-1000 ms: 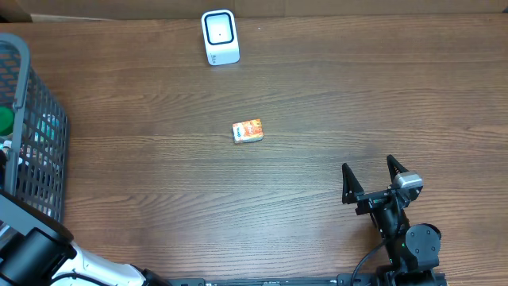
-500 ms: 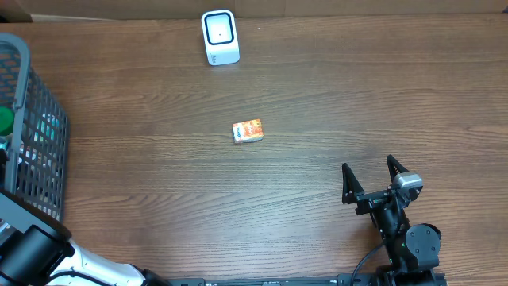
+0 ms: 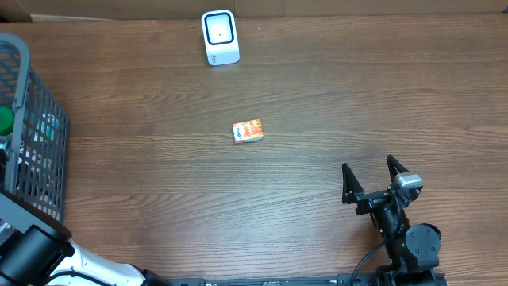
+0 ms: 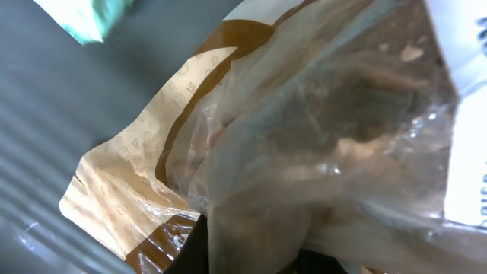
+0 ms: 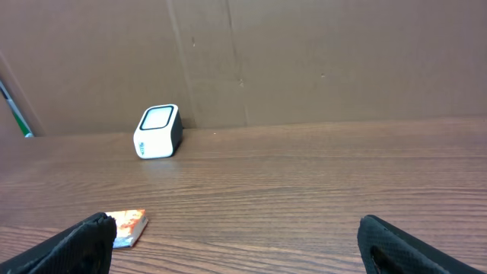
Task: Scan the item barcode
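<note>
Left jaws just snapped shut inside the basket (image 3: 40, 135), apparently pinching a clear bag (image 4: 319, 137). We take that as the item grabbed. Scanner (image 3: 220, 36) is well apart, at the tabletop's (image 3: 357, 103) far edge. Right jaws wide open, empty.

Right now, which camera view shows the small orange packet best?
The overhead view: the orange packet lies whole and unobstructed on the table. The right wrist view catches it low in the frame, partly behind a gripper finger. The left wrist view shows only clear plastic packaging, not the packet.
</note>
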Robot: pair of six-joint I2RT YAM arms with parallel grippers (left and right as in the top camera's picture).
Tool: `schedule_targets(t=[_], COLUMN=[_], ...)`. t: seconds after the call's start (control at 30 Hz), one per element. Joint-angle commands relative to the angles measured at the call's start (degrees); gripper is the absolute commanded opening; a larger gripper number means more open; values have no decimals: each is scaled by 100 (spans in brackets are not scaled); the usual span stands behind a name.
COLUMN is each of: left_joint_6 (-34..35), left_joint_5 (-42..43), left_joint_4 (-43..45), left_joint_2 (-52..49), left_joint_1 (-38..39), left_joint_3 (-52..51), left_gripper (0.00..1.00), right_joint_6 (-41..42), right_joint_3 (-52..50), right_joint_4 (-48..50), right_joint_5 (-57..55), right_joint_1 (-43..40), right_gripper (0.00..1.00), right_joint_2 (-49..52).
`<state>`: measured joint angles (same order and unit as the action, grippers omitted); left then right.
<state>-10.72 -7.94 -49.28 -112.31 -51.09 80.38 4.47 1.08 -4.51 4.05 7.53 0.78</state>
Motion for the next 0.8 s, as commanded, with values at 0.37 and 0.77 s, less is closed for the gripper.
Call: schedule_targets(t=[0.37,0.77], left_joint_6=[1346,2946], left_joint_5=[782,2927], left_joint_4=[-1073,-1152], left_joint_2=[822,2653], left_joint_1=[55,55], left_joint_3=[1394,2168], left_gripper=[4,4], right_joint_6=[15,15], right_joint_3=[-66,-66], right_joint_4=[28,28], right_joint_5=[-11,-11], right_joint_1=[-20,-20], right_gripper=[100,100], right_joint_2=[-63,-63])
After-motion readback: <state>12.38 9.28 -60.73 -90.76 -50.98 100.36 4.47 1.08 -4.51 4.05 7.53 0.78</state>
